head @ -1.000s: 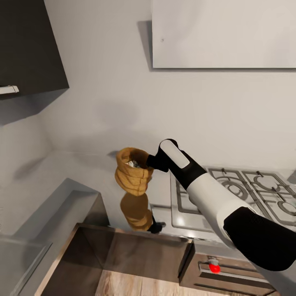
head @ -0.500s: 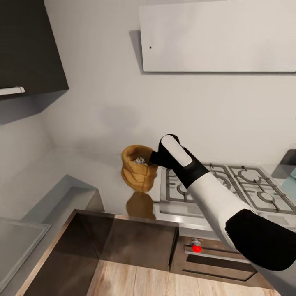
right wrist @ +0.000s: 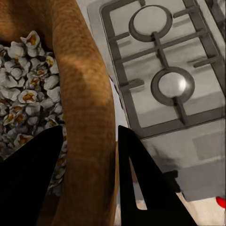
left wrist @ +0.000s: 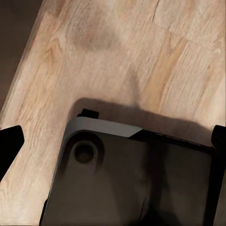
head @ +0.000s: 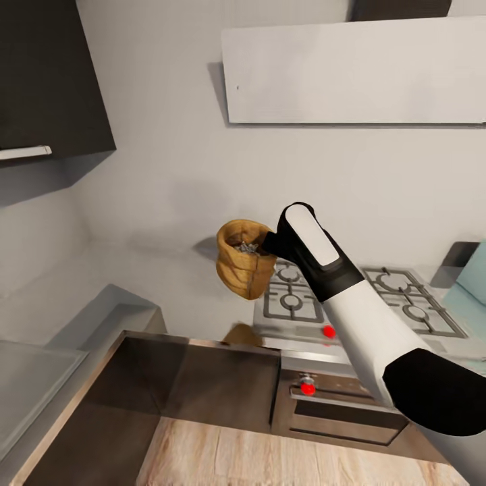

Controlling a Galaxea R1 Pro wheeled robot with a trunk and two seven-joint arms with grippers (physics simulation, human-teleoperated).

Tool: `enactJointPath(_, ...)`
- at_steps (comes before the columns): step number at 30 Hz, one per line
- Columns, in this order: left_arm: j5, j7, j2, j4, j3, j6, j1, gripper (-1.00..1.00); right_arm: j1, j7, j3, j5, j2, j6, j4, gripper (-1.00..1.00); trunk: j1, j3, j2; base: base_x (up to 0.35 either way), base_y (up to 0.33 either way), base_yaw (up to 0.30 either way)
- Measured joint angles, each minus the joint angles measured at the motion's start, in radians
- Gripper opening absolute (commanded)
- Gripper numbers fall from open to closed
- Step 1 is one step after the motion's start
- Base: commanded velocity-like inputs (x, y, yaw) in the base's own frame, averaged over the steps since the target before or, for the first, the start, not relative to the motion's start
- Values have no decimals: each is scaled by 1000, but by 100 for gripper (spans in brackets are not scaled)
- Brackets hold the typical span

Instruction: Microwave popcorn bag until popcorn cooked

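Tan popcorn bag (head: 246,266) hung above the countertop (head: 182,297), left of the hob (head: 351,300); the right tool (right wrist: 89,155) was clamped on its rim, popcorn (right wrist: 28,84) inside; left tool: cannot tell.

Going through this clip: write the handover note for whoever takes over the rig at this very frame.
Right pincer: shut on the rim of the popcorn bag, one finger inside the mouth, one outside.
Left pincer: fingertips apart at the edges of the left wrist view, holding nothing, over the wood floor and the robot's base.
The bag hangs lifted off the countertop, at the hob's left edge. Pale popcorn sits inside it.
A pale-blue corner at the head view's right edge may be the microwave.
Done: bag picked up.
Left: carry it to the microwave, put it in, heat.
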Motion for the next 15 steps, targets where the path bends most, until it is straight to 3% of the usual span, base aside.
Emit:
enactJointPath(9, 0, 1, 0, 0, 0, 0, -1, 100, 3, -2, 1, 0, -2, 3, 0, -100, 0, -2, 0, -312, -163, -96)
enactJointPath(15, 0, 1, 0, 0, 0, 0, -1, 100, 27, -5, 4, 1, -80, 6, -53, -100, 0, -2, 0, -313, -163, -2)
